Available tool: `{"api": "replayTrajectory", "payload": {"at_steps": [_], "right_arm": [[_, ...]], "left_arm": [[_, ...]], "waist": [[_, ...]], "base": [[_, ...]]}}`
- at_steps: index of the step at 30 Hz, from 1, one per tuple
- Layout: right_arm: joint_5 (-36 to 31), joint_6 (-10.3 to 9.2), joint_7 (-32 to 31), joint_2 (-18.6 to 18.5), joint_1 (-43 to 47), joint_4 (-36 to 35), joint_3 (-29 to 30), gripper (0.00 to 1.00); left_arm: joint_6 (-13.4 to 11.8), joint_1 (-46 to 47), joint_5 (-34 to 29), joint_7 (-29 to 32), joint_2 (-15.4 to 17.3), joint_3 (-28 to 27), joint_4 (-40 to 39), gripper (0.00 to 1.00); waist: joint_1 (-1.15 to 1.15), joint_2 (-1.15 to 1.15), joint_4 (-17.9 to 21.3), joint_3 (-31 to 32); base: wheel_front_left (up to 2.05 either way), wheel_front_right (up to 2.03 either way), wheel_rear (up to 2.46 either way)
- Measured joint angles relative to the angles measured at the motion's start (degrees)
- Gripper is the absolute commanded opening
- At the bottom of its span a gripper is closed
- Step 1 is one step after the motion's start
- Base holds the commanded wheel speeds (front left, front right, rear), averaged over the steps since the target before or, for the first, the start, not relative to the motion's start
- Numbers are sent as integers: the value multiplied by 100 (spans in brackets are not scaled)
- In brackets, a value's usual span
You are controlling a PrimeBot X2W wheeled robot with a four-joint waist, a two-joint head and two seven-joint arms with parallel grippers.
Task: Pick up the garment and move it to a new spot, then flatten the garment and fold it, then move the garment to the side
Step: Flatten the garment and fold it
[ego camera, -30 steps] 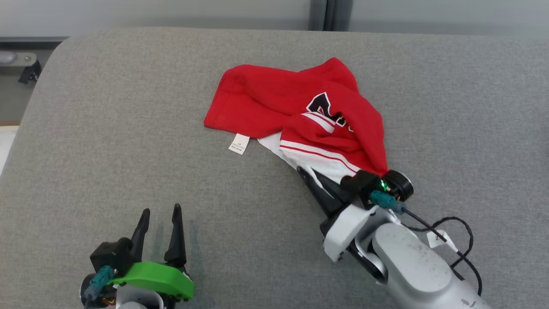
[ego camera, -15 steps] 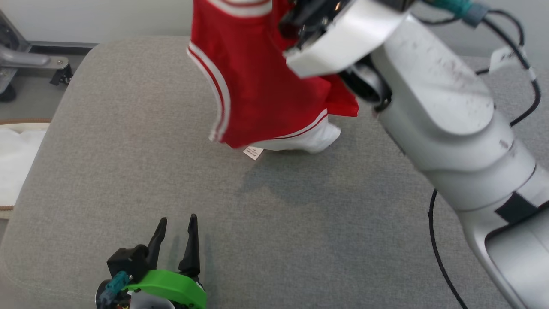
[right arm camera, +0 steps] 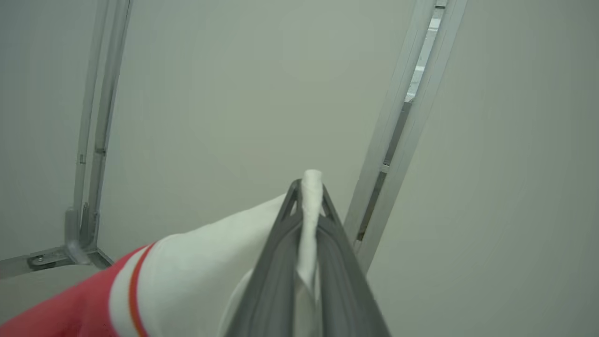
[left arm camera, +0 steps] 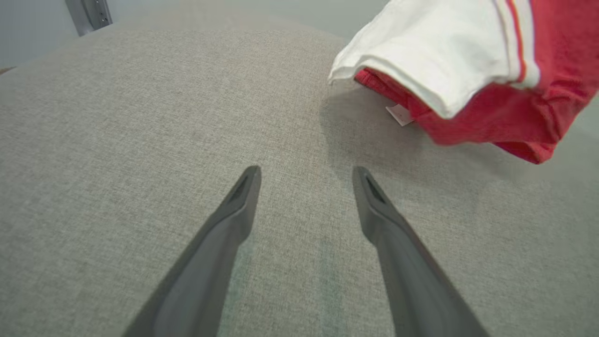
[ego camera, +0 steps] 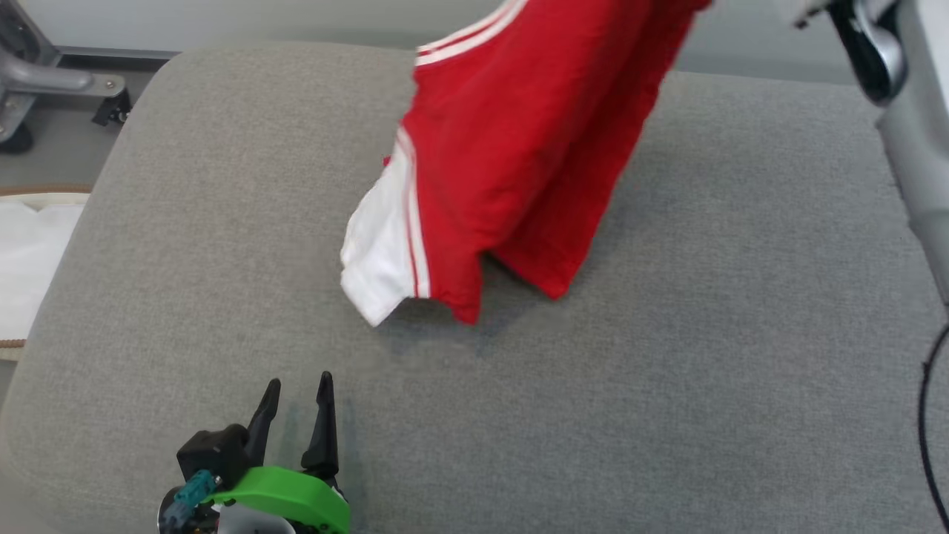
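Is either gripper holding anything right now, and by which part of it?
The right gripper is shut on the red fabric garment with white trim, pinching its white edge. The left gripper is open and holds nothing.

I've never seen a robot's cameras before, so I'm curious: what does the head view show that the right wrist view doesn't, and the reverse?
Head view's own: the open left fingers low over the grey fabric cushion, and the loose lower end of the red and white cloth garment. Right wrist view's own: the dark right fingers shut on the garment's white edge, a pale wall and metal frame behind. Shared: that garment.
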State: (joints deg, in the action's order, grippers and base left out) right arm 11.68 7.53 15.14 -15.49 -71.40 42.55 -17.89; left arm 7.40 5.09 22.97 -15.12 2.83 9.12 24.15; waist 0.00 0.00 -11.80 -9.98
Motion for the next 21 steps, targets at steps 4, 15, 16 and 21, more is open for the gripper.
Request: {"api": "replayTrajectory", "payload": {"at_steps": [4, 15, 16, 21], "right_arm": [[-472, 0, -1, -560, 730, 669, 923, 0], [-1147, 0, -1, -474, 3176, 531, 2886, 100], [-1193, 0, -1, -381, 3326, 394, 2920, 100], [-1268, 0, 0, 193, 3967, -546, 2931, 100]], "left_arm": [[0, 55, -59, 0, -1, 5, -22, 100], [0, 218, -189, 0, -1, 156, -142, 100], [0, 232, -200, 0, -1, 189, -143, 100], [0, 341, -203, 0, 0, 386, -156, 100]], "waist": [[0, 0, 172, -53], [0, 0, 655, -183], [0, 0, 693, -190], [0, 0, 924, -235]], "base": [[0, 0, 0], [0, 0, 0], [0, 0, 0], [0, 0, 0]]}}
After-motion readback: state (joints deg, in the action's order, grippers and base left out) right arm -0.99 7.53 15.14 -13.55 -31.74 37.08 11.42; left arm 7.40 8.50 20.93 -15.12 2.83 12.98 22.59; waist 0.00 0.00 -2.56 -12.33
